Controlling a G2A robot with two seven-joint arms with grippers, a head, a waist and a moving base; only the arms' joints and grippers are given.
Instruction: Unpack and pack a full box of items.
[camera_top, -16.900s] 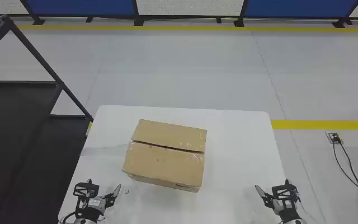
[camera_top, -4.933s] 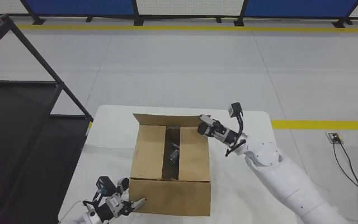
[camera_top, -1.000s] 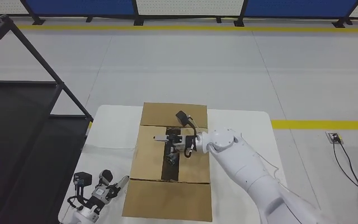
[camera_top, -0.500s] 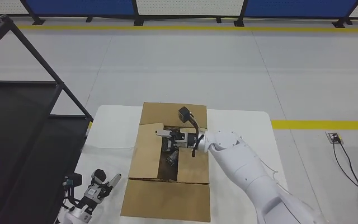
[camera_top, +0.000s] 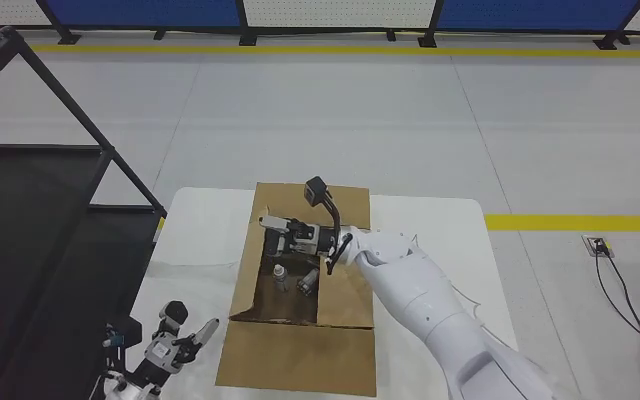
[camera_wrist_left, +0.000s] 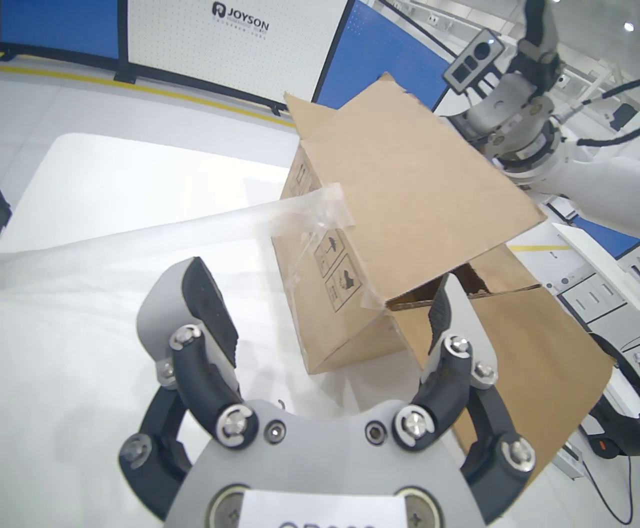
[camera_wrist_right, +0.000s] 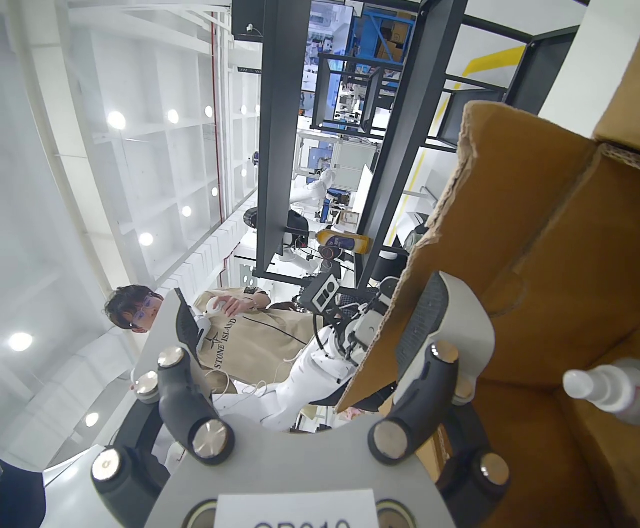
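Top view: one brown cardboard box (camera_top: 345, 300) at mid-frame on a white round-cornered table (camera_top: 440, 250), its mouth facing up.

Flaps, four:
- The upper flap (camera_top: 312, 203) is folded outward toward the top of the frame.
- The lower flap (camera_top: 300, 360) lies flat toward the bottom of the frame.
- The right flap (camera_top: 347, 260) is folded over the right half of the mouth.
- The left flap (camera_top: 250, 280) stands raised on edge.

Spread like this, the cardboard's long axis runs from upper to lower frame. The open slot beside the right flap runs the same way.

Contents seen through the slot, two:
- One small white capped bottle (camera_top: 281, 272), seen cap-end on.
- One pale item (camera_top: 308, 283) just beside the bottle, lying tilted. Its kind cannot be told.

Tape, one: a strip of clear tape (camera_wrist_left: 310, 215) clings to a box corner and trails over the table.

Grippers, two:
- The right gripper (camera_top: 268, 222) is at the upper left of the mouth. Its fingers are spread wide, with the raised flap's edge standing between them, unpinched — one finger (camera_wrist_right: 440, 320) is on the flap's inner side and the other is well outside.
- The left gripper (camera_top: 195, 325) is at the lower left of the frame, over the table's near corner and apart from the box. Its fingers are spread and it holds nothing.
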